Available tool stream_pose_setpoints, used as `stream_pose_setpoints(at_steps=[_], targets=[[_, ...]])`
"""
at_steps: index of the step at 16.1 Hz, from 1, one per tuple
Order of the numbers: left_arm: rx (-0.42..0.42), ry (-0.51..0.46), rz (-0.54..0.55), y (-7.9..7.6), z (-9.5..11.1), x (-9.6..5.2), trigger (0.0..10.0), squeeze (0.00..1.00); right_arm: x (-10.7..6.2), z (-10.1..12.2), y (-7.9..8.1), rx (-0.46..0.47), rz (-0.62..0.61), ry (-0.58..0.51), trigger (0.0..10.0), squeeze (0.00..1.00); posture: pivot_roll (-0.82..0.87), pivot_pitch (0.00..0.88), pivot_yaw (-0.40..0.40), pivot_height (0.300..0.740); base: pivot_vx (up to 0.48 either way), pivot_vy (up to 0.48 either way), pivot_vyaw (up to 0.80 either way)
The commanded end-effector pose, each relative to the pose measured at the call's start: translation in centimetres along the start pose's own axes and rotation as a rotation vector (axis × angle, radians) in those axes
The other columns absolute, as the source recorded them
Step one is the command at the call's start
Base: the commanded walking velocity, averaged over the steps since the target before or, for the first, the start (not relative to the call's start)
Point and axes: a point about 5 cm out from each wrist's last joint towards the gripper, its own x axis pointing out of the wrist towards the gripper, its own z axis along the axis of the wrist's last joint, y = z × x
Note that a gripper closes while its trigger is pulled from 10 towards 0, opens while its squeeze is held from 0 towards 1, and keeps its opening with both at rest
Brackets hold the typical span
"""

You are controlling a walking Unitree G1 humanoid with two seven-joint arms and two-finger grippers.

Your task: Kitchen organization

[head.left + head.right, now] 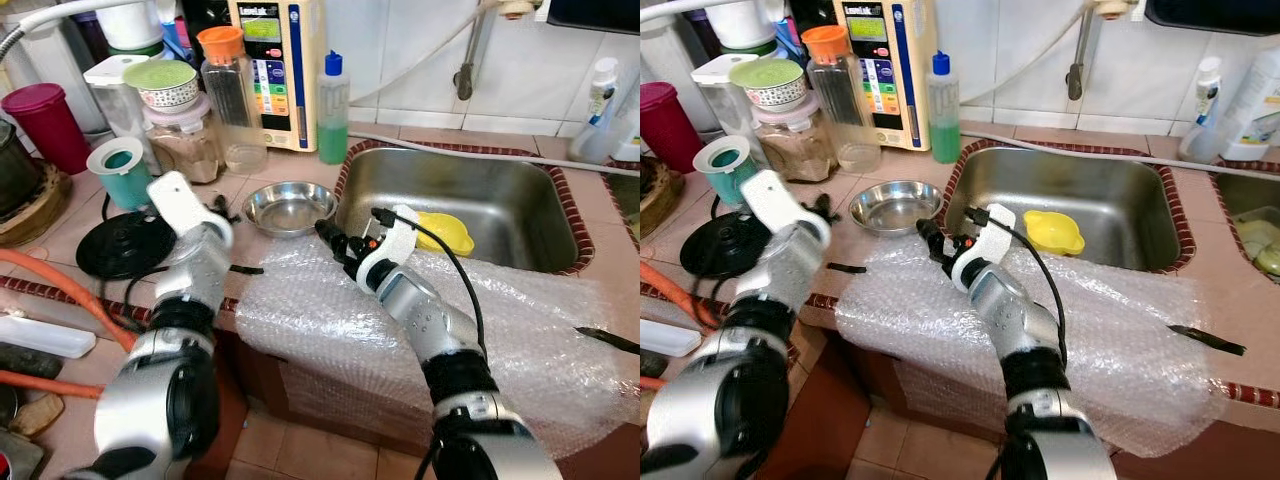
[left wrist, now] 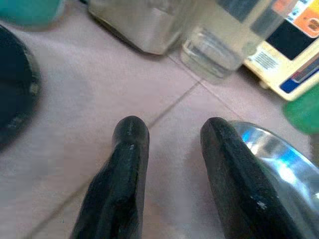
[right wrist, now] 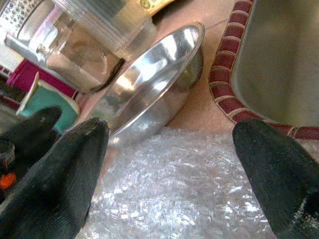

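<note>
- Right tool (image 1: 322, 230): fingers spread wide, holding nothing. It hovers low over the far edge of the bubble wrap (image 1: 400, 320), which is draped over the front of the tabletop (image 1: 70, 225).
- Left tool (image 2: 169, 149): fingers parted by a narrow gap, empty. It sits just above the tabletop tile.
- Task object, as judged: the steel bowl (image 1: 289, 207). It stands upright on the tabletop, directly ahead of the right tool and just beyond its fingertips, not touching them.
- In the right wrist view, the bowl (image 3: 154, 89) lies ahead between the two fingers, nearer one of them, with its rim facing the tool.
- In the left wrist view, the bowl rim (image 2: 269, 154) lies just beside one finger of the left tool.
- Axis: the bowl is round, so no long axis governs the approach; only the rim needs to enter the gap.
- Nearer arm: both tools are close to the bowl; the right tool points at it more squarely.
- Sink (image 1: 470, 200): lies beside the bowl, on the right tool's outer side; it holds a yellow object (image 1: 445, 232).
</note>
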Motion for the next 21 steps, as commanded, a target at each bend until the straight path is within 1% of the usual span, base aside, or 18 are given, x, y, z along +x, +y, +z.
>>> stream_pose_setpoints(at_steps=[1, 2, 5, 8, 12, 13, 16, 17, 18, 19, 20, 21], targets=[[-0.010, 0.016, -0.005, -0.7, 0.7, 0.1, 10.0, 1.00, -0.3, -1.3, 0.1, 0.021, -0.021, 0.031, 10.0, 0.00, -0.05, 0.000, 0.121, 0.740, 0.000, 0.000, 0.00], [-0.022, 0.017, -0.011, -0.9, 1.0, 0.3, 10.0, 1.00, -0.6, -1.3, 0.1, 0.016, -0.025, 0.024, 10.0, 0.00, -0.06, 0.000, 0.134, 0.740, 0.000, 0.000, 0.00], [-0.011, 0.010, -0.033, -1.6, 1.7, 0.4, 10.0, 1.00, -1.2, -1.4, -0.4, 0.022, -0.052, 0.013, 10.0, 0.00, -0.07, 0.000, 0.154, 0.740, 0.000, 0.000, 0.00], [0.016, 0.053, -0.044, -1.9, 1.0, 0.4, 10.0, 1.00, -1.6, -1.4, -0.6, 0.032, -0.067, 0.003, 10.0, 0.00, -0.08, 0.000, 0.169, 0.740, 0.000, 0.000, 0.00], [0.059, 0.116, -0.050, -2.0, 0.0, 0.4, 10.0, 1.00, -1.9, -1.4, -0.3, 0.027, -0.062, 0.006, 10.0, 0.00, -0.08, 0.000, 0.169, 0.740, 0.000, 0.000, 0.00], [0.079, 0.158, -0.057, -2.0, -0.7, 0.3, 10.0, 0.00, -2.0, -1.5, -0.3, 0.015, -0.064, 0.015, 10.0, 0.00, -0.08, 0.000, 0.169, 0.740, 0.000, 0.000, 0.00], [0.090, 0.199, -0.069, -1.9, -1.4, 0.2, 10.0, 0.00, -2.2, -1.7, -0.5, 0.009, -0.069, 0.024, 10.0, 0.00, -0.08, 0.000, 0.168, 0.740, 0.000, 0.000, 0.00], [0.087, 0.230, -0.055, -1.5, -2.1, 0.2, 10.0, 0.00, -2.3, -1.8, -0.6, 0.005, -0.074, 0.028, 10.0, 0.00, -0.08, 0.000, 0.166, 0.740, 0.000, 0.000, 0.00], [0.087, 0.254, -0.033, -0.8, -2.7, 0.2, 4.7, 0.00, -2.3, -1.7, -0.7, 0.003, -0.079, 0.029, 10.0, 0.00, -0.08, 0.000, 0.164, 0.740, 0.000, 0.000, 0.00], [0.087, 0.262, -0.026, -0.5, -2.9, 0.2, 3.8, 0.00, -2.3, -1.7, -0.7, 0.002, -0.080, 0.029, 10.0, 0.00, -0.08, 0.000, 0.164, 0.740, 0.000, 0.000, 0.00], [0.080, 0.273, -0.010, 0.0, -3.2, 0.1, 0.0, 0.00, -2.3, -1.5, -0.8, -0.001, -0.082, 0.028, 10.0, 0.00, -0.08, 0.000, 0.163, 0.740, 0.000, 0.000, 0.00], [0.069, 0.281, -0.003, 0.4, -3.4, 0.1, 0.0, 0.00, -2.3, -1.4, -0.8, -0.004, -0.084, 0.026, 10.0, 0.00, -0.08, 0.000, 0.159, 0.740, 0.000, 0.000, 0.00]])
